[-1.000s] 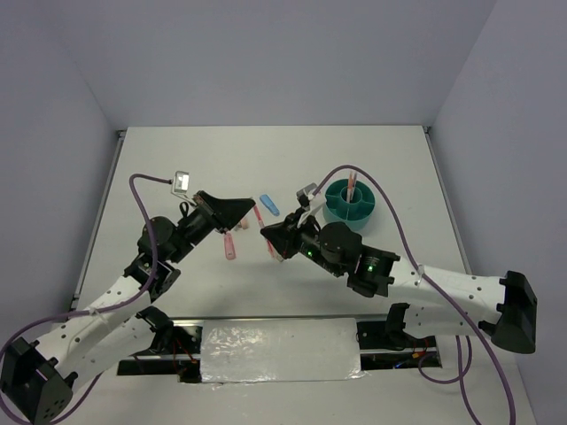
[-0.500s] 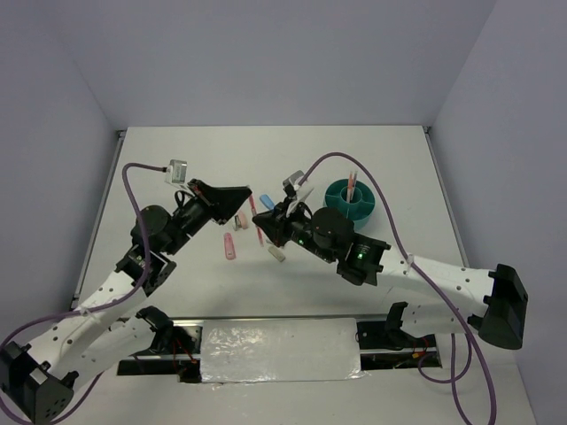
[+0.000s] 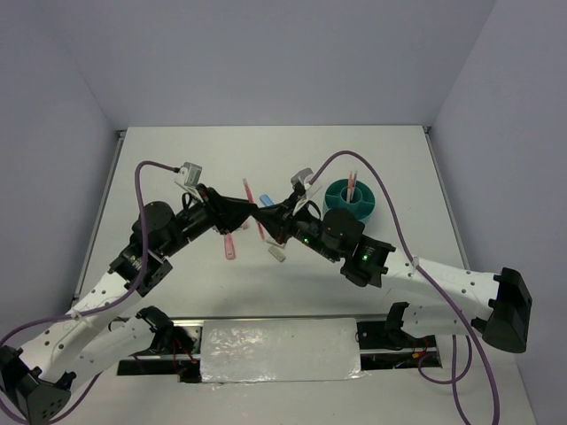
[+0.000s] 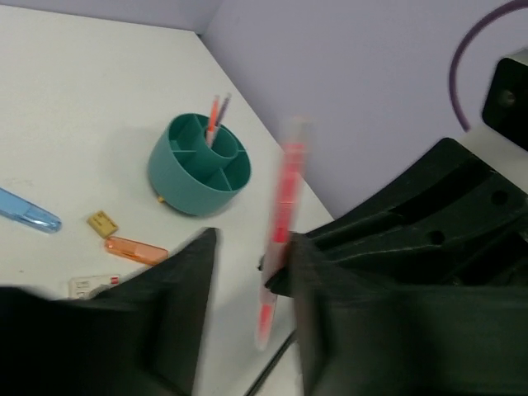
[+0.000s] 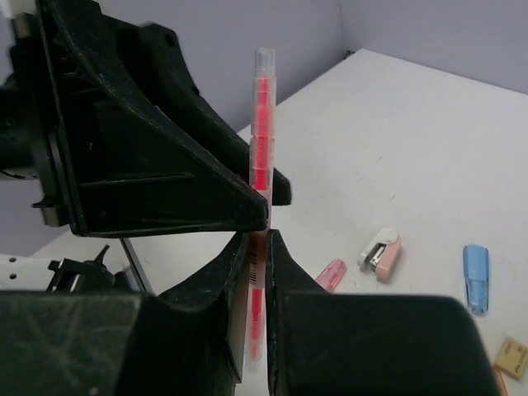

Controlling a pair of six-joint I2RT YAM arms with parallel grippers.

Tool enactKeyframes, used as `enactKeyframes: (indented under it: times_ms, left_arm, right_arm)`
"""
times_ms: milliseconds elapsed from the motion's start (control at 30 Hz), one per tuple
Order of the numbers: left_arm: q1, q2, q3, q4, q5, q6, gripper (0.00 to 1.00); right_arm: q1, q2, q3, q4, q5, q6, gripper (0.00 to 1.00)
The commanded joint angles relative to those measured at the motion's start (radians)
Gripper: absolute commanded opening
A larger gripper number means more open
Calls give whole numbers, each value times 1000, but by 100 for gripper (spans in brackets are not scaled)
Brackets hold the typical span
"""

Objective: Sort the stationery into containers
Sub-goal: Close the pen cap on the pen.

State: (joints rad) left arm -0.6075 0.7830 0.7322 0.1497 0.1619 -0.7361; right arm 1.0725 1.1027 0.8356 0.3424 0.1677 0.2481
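An orange-red pen [image 5: 261,148] stands upright, off the table, between my two grippers; it also shows in the top view [image 3: 252,199] and the left wrist view [image 4: 281,223]. My right gripper [image 5: 257,239] is shut on its lower half. My left gripper [image 4: 252,247] is open with the pen between its fingers, close to the right-hand one. The two grippers meet tip to tip over the table's middle, the left gripper [image 3: 251,212] and the right gripper [image 3: 270,218]. The round teal organiser cup [image 3: 350,200] stands right of them with two pens in one compartment [image 4: 216,115].
Loose on the table are a blue piece [image 4: 29,213], an orange piece [image 4: 136,249], a tan block [image 4: 102,223] and a white-grey block [image 4: 91,285]. A pink piece [image 3: 230,246] and a white piece [image 3: 277,254] lie under the grippers. A pink-white stapler-like piece [image 5: 381,252] lies nearby.
The two grippers have come together over the table's middle. The left gripper stayed roughly in place, its open fingers now either side of the pen. The blue piece still shows in the top view.
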Motion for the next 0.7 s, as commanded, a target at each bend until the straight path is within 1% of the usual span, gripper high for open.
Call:
enactKeyframes:
  times_ms: [0,33,100,133,167,233,267,300,367,400,433,467,600,667]
  left_arm:
    - [-6,-5,-2,-4,53,24,40]
    - [-8,-8,-2,1,51,24,36]
    - [-6,-10,-1,17,67,38,18]
    - [-6,-16,-4,27,76,46,13]
    - [-8,-21,-13,40,89,52,10]
    - [-6,-42,-28,97,134,72,8]
    - [-6,-48,-42,114,149,86,1]
    - [-8,-63,-48,149,183,92,0]
    - [-6,-79,-71,180,206,106,0]
    - [-8,-86,-77,192,214,115,0]
    - [-8,-100,-83,209,226,116,0]
    - [-6,-103,-91,217,235,118,0]
    - [-8,-119,-109,258,275,107,0]
    - [-8,-123,-116,271,287,109,0]
  right_arm:
    - [-5,-23,40,83,-23,-9,0]
    - [-5,-18,42,81,-33,-9,0]
    - [-5,-7,40,87,-68,-10,0]
    - [-5,-6,39,89,-83,-10,0]
    - [-5,-3,39,90,-100,-16,0]
    - [-5,8,42,89,-160,-23,0]
    - [-5,16,45,80,-183,-27,0]
    - [-5,19,48,75,-224,-29,0]
    - [-6,29,51,63,-256,-27,1]
    - [-6,32,54,57,-266,-29,7]
    - [-6,36,54,53,-269,-20,28]
    - [-6,40,50,53,-264,-18,34]
    - [-8,51,48,61,-263,-4,35]
    - [-9,57,56,66,-278,3,37]
